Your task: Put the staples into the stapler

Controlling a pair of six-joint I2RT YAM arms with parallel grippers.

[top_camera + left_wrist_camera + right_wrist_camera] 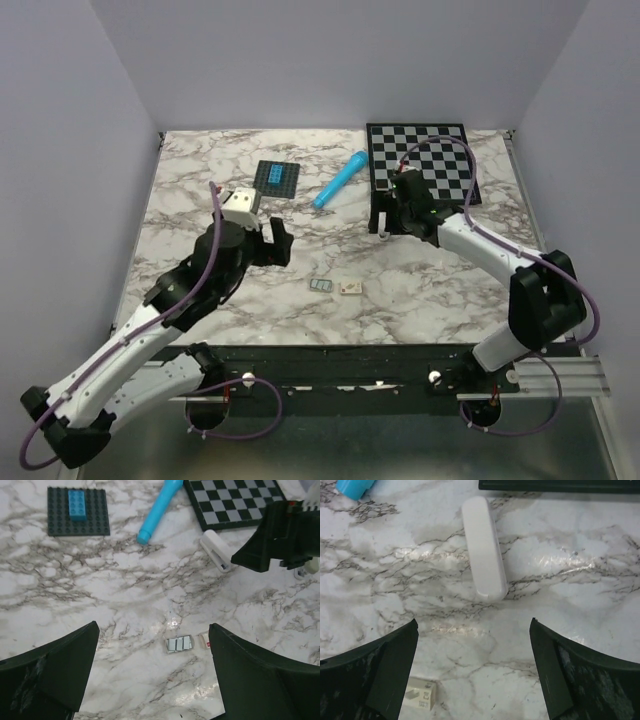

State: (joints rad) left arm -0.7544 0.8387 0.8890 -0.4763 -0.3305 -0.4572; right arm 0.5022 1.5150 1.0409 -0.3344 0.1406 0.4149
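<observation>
The staples (321, 286) are a small silvery-grey block flat on the marble near the front centre; in the left wrist view (179, 644) they lie between and just ahead of my fingers. The cream-white stapler (484, 547) lies flat and closed on the marble ahead of my right gripper (474, 645), which is open and empty. The stapler also shows in the left wrist view (216, 550). My left gripper (152, 650) is open and empty, raised high over the table to the left of the staples. In the top view the left gripper (275, 245) is left of centre and the right gripper (385, 215) sits by the checkerboard's near corner.
A tiny cream box (350, 288) lies just right of the staples. A bright blue cylinder (340, 178) lies at the back centre. A dark baseplate with a blue brick (277, 177) is to its left. A checkerboard (420, 160) covers the back right.
</observation>
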